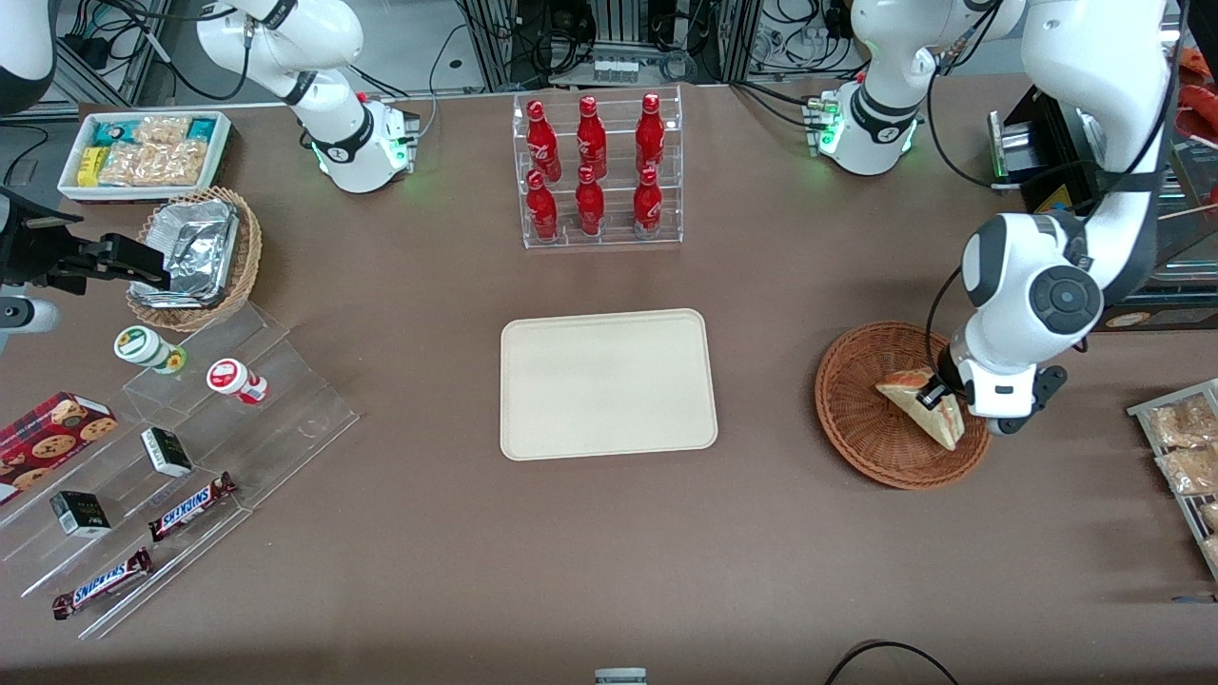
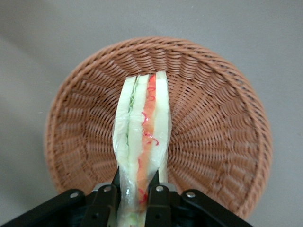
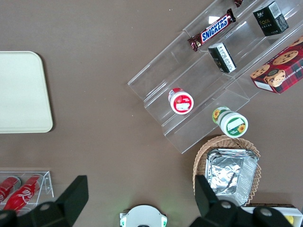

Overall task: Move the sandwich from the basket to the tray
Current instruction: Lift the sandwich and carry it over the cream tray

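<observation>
Loads of snack stuff around: a clear rack (image 1: 598, 171) with six red bottles sits mid-table along the edge by the arm bases. In the corner at the parked arm's end there's a white bin of snack packets (image 1: 145, 152), with a light wicker basket of foil containers (image 1: 195, 257) just beside it. Nearer the front camera, a clear stepped stand (image 1: 295, 409) carries two little tubs (image 1: 147, 348), a cookie box (image 1: 52, 436), two dark boxes (image 1: 166, 451) and two Snickers bars (image 1: 192, 506)
</observation>
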Available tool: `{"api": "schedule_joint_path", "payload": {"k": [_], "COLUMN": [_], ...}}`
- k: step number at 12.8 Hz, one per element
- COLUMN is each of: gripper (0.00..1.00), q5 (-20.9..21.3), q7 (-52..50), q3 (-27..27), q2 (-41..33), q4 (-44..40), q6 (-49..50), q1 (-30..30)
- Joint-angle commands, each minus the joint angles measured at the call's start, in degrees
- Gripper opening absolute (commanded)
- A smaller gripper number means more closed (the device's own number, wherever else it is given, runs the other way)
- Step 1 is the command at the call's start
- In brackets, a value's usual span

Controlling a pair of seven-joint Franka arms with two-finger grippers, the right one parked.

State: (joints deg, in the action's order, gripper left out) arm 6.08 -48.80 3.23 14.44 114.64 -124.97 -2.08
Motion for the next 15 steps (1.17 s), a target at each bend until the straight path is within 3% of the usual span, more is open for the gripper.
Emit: {"api": "schedule_joint_path", "payload": {"k": [1,6,11,15], "gripper": [0.00,0.00,0.00,0.00], "q5": [1.4,0.9,0.4,-2.8], "q7": [-0.2,-1.1,-1.1,-0.9], "q3": [-0.1,-0.1,-0.1,0.5], "q2": [0.2,0.5,1.3,5.6], "q4": [-9.2,-22.0,-23.6,-26.1], "q6": [9.2,22.2,22.0,18.7], "q1": [-2.7,-12.7,-22.7,-28.7]}}
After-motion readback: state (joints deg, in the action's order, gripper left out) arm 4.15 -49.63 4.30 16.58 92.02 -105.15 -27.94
